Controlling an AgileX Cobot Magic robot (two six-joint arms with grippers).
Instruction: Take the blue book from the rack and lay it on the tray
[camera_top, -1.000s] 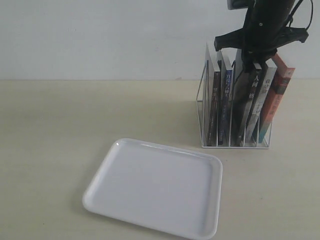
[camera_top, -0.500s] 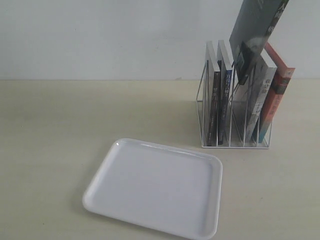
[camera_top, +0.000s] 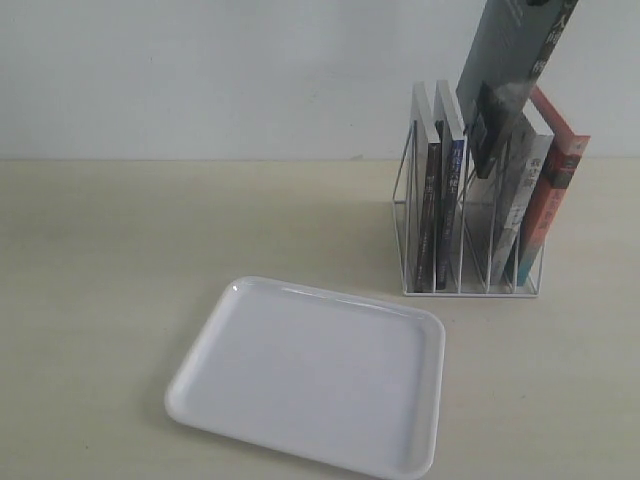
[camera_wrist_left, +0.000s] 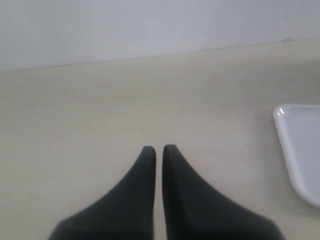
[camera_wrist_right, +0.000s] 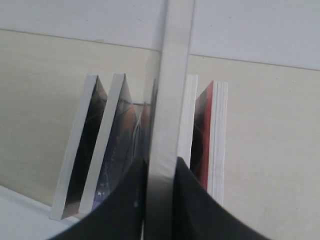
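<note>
Now, since a second ago, the blue book (camera_top: 515, 50) has risen nearly clear of the rack (camera_top: 405, 200) at far right, tilted and clamped in the right pincer (camera_wrist_right: 160, 164), so what remains is probably carrying it left to the near tray (camera_top: 310, 380).

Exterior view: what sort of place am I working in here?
Probably a lab test bench, not a real office: a pale tabletop against a plain white wall, holding a white wire rack of books and a white tray.
</note>
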